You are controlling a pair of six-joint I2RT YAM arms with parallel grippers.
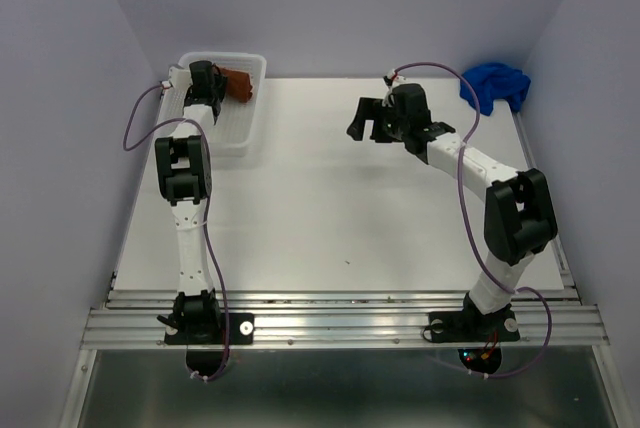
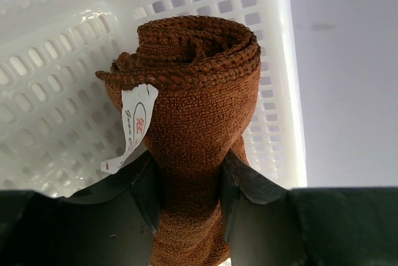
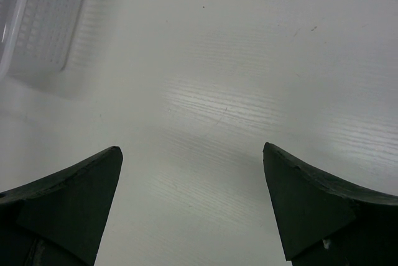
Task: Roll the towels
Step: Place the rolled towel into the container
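Two cloth towels are in view. The rust-brown terry towel (image 2: pixel 193 92) is wound into a tight roll, its spiral end facing the left wrist camera, with a white printed label (image 2: pixel 134 123) hanging from its left edge. The left gripper (image 2: pixel 189 185) is clamped around this roll. Both dark fingers (image 2: pixel 146 191) press into the cloth at its lower part. The roll is held over the white perforated plastic basket (image 1: pixel 228 146), which stands at the far left corner of the white table (image 1: pixel 330 208). Whether the roll touches the basket floor cannot be told.

The bright royal blue towel (image 1: pixel 495 86) lies as a loose crumpled heap at the far right corner of the table, unrolled and outside the basket.

The right gripper (image 3: pixel 193 204) has its fingers spread wide with nothing between them. It is poised above bare table surface near the far middle of the table. It is well apart from the blue towel and lies between that towel and the basket.
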